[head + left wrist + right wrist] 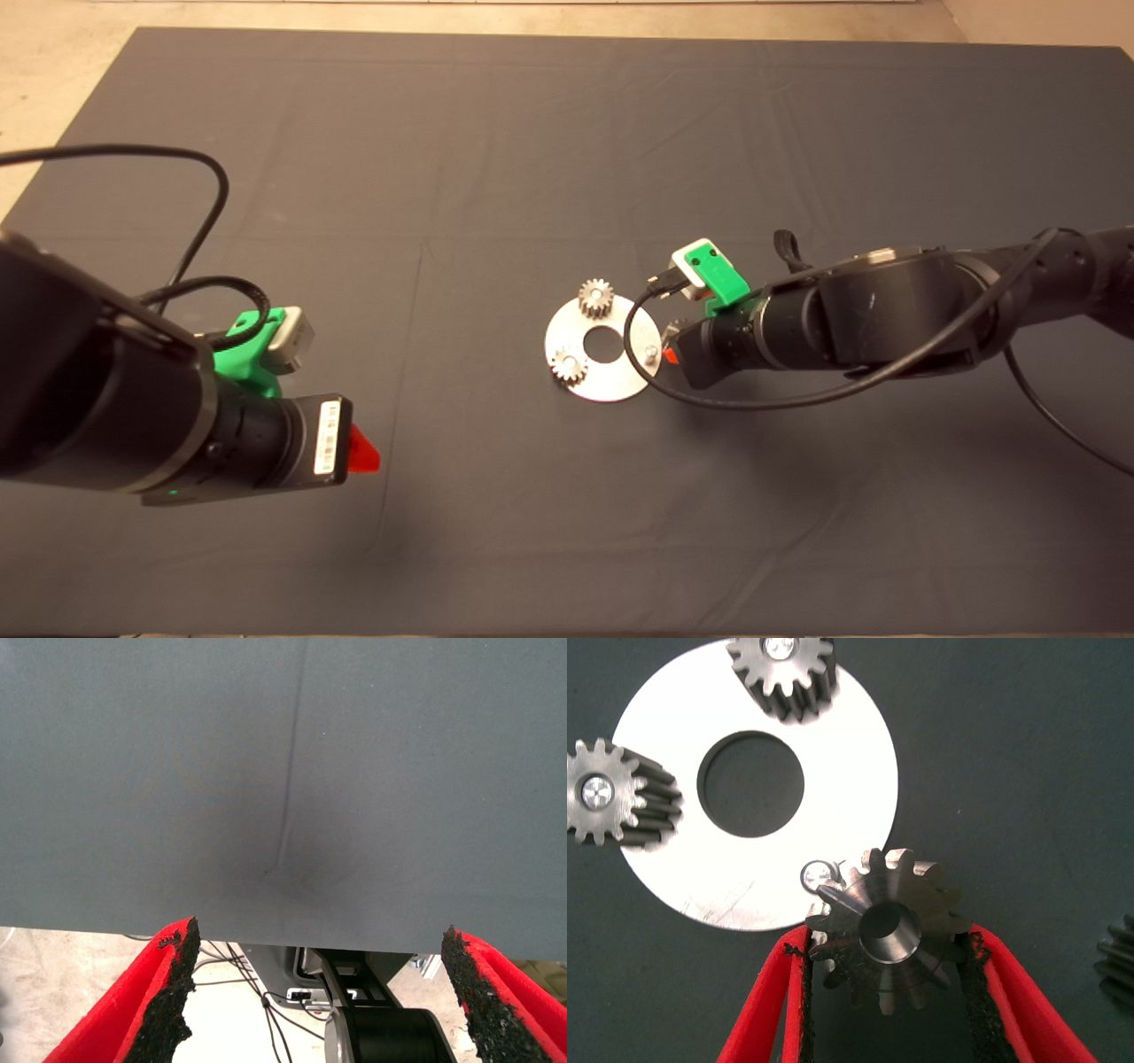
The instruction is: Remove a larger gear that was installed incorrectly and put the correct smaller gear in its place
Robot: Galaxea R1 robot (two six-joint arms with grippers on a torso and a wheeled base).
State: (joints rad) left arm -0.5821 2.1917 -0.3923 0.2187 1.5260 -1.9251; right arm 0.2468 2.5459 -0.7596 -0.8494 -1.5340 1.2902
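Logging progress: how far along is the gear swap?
Done: two pinions sit on the plate; its third peg is bare. In hand: the right claw grips a tilted gear beside that peg; another gear lies on the mat. Which is smaller, I cannot tell. Left: seating one. Left claw waits, open.

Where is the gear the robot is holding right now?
In the right wrist view, the smaller gear sits clamped in the right gripper, tilted just off the empty peg at the round plate's edge.
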